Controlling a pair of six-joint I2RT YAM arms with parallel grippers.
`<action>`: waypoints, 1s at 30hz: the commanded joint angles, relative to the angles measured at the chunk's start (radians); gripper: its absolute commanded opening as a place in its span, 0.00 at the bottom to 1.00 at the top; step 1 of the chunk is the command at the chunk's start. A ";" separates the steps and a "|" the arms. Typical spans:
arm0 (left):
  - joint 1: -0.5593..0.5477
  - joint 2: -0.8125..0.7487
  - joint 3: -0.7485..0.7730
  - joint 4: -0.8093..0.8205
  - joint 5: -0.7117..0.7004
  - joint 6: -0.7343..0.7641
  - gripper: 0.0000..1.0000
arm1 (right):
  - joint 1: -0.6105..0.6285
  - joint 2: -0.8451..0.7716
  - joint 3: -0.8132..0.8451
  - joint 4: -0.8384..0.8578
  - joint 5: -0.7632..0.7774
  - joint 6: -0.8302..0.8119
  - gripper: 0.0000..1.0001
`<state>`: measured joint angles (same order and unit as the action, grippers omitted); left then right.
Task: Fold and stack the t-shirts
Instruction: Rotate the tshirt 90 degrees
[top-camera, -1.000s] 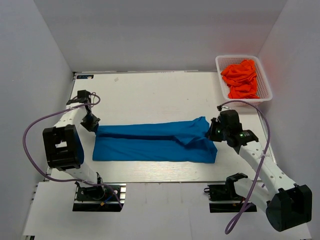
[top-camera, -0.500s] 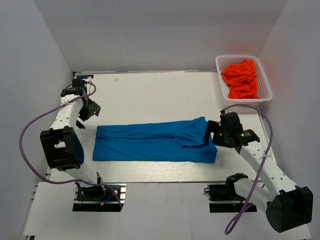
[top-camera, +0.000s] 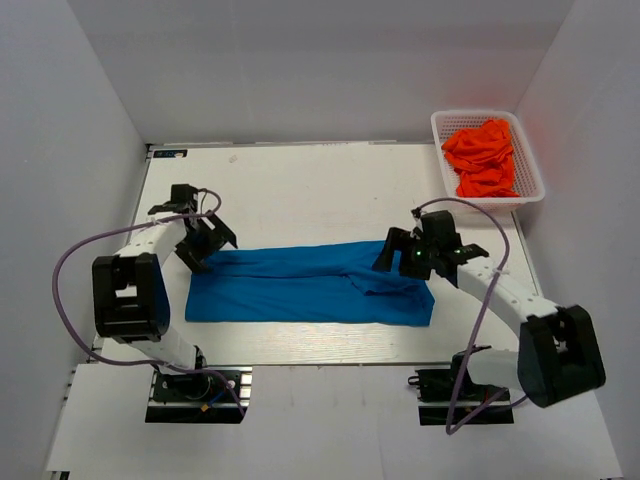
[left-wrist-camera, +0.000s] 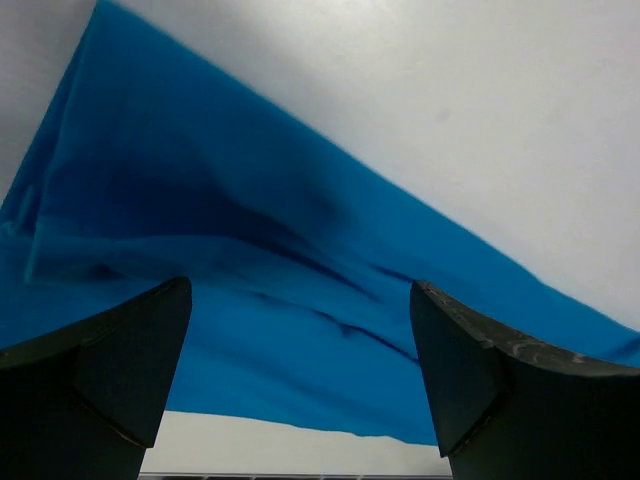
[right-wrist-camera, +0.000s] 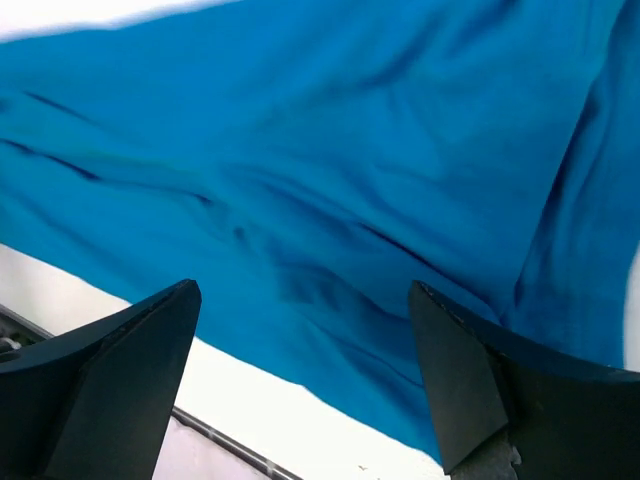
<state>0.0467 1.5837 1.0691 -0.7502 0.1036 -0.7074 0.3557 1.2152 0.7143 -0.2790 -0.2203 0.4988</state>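
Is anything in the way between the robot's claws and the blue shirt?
No, nothing visible. The left gripper and right gripper both hang open right over the ends of the blue shirt, with nothing between them and the cloth. The basket of orange shirts sits away at the far right corner.

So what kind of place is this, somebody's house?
Probably not a house, more likely a robot test booth. Plain white walls box in a white table, a left arm and right arm stand at its near edge, and a blue shirt lies there, with a basket of orange shirts.
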 joint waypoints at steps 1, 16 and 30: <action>-0.001 0.021 -0.040 0.048 -0.042 -0.006 1.00 | 0.002 0.096 -0.039 0.093 -0.050 0.021 0.90; -0.270 0.139 -0.219 -0.040 -0.090 -0.148 1.00 | -0.053 0.773 0.424 0.052 0.082 0.092 0.90; -0.765 0.256 0.118 -0.304 0.204 -0.078 1.00 | -0.066 1.425 1.535 -0.105 -0.116 0.026 0.90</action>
<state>-0.6830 1.8759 1.1717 -1.0122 0.1844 -0.8349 0.2928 2.5790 2.2250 -0.2886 -0.3111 0.5613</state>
